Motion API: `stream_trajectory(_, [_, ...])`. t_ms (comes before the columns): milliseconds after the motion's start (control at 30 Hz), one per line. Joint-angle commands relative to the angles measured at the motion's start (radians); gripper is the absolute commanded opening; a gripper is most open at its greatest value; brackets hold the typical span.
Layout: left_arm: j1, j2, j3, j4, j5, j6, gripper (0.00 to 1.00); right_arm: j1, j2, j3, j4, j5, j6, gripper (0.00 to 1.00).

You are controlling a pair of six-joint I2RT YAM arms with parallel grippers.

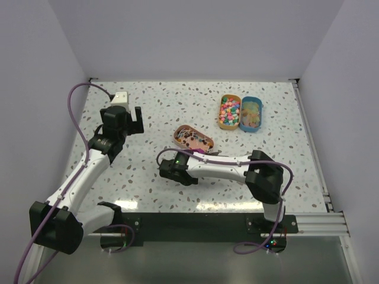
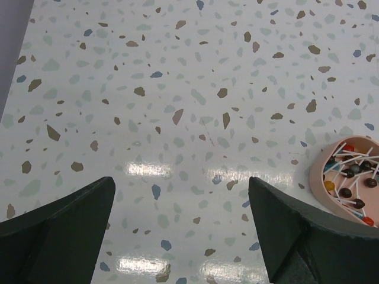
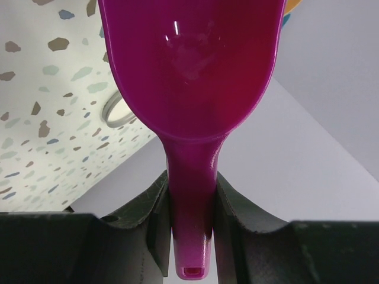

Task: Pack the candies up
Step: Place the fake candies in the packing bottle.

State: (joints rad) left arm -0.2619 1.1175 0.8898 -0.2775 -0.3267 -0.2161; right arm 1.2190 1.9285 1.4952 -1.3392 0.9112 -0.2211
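Observation:
The candies [image 1: 193,138], tiny dark, red and brown pieces, lie in a shallow pink dish [image 1: 181,131] mid-table. They also show at the right edge of the left wrist view [image 2: 353,177]. My right gripper [image 1: 186,163] [image 3: 190,183] is shut on the handle of the purple scoop [image 1: 201,152] [image 3: 189,71], just in front of the dish. The scoop's bowl is empty. My left gripper [image 1: 131,121] [image 2: 180,201] is open and empty above bare table, to the left of the dish.
An orange container [image 1: 229,111] of bright pastel candies and a blue container [image 1: 251,113] of pale candies stand side by side at the back right. White walls close in the table on three sides.

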Motion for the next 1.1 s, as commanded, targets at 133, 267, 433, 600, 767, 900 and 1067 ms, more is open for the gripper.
stream_trajectory(133, [0.004, -0.01, -0.003, 0.044, -0.002, 0.02, 1.0, 0.039, -0.013, 0.01, -0.08, 0.138, -0.011, 0.0])
stream_trajectory(267, [0.004, -0.01, -0.003, 0.046, 0.001, 0.02, 1.0, 0.053, -0.022, 0.013, -0.081, 0.166, -0.018, 0.0])
stream_trajectory(433, [0.004, -0.008, -0.005, 0.046, 0.005, 0.021, 1.0, 0.068, -0.048, -0.027, -0.081, 0.173, -0.023, 0.0])
stream_trajectory(600, [0.003, -0.007, -0.005, 0.049, 0.009, 0.021, 1.0, 0.07, -0.068, -0.041, -0.083, 0.192, -0.021, 0.0])
stream_trajectory(767, [0.004, -0.007, -0.008, 0.054, 0.021, 0.021, 1.0, 0.068, -0.091, -0.038, -0.081, 0.189, -0.018, 0.0])
stream_trajectory(900, [0.004, -0.001, -0.011, 0.057, 0.035, 0.024, 1.0, 0.063, -0.108, 0.019, -0.097, 0.109, 0.017, 0.0])
stream_trajectory(1067, [0.004, 0.011, -0.015, 0.073, 0.115, 0.03, 1.0, -0.033, -0.158, 0.053, -0.065, -0.084, 0.061, 0.0])
